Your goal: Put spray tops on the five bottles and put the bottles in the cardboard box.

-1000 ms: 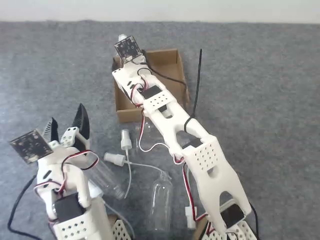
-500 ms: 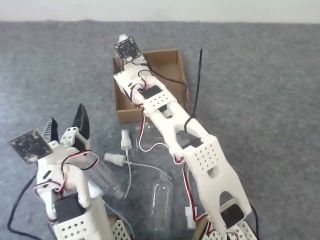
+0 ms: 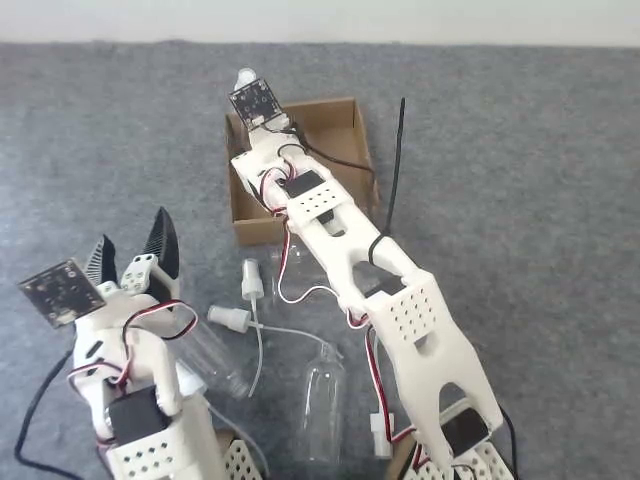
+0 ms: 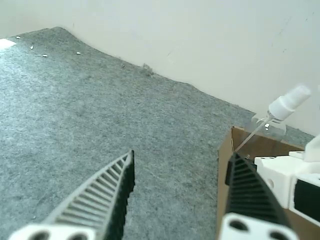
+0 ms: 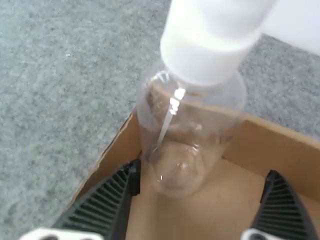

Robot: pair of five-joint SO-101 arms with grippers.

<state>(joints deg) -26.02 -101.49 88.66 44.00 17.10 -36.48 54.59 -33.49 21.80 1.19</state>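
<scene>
A clear bottle [image 5: 186,145] with a white spray top [image 5: 210,45] stands upright in the far left corner of the cardboard box [image 5: 285,150]. My right gripper [image 5: 203,170] is open around it, one finger on each side and the bottle nearer one finger. In the high view the right arm's wrist [image 3: 284,140] hangs over the box [image 3: 345,105], with the spray top [image 3: 243,75] peeking out behind it. My left gripper [image 3: 135,228] is open and holds nothing at the near left. Its own view looks past its open gripper [image 4: 182,155] to the bottle [image 4: 270,122] and box [image 4: 225,165].
Several loose spray tops [image 3: 250,278] [image 3: 230,319] with dip tubes lie on the grey carpet between the arms. Three bare clear bottles lie on their sides nearby [image 3: 322,398] [image 3: 215,355]. A black cable [image 3: 395,170] runs beside the box.
The right arm's wrist has shifted very slightly over the box. The left arm and the loose parts have not moved.
</scene>
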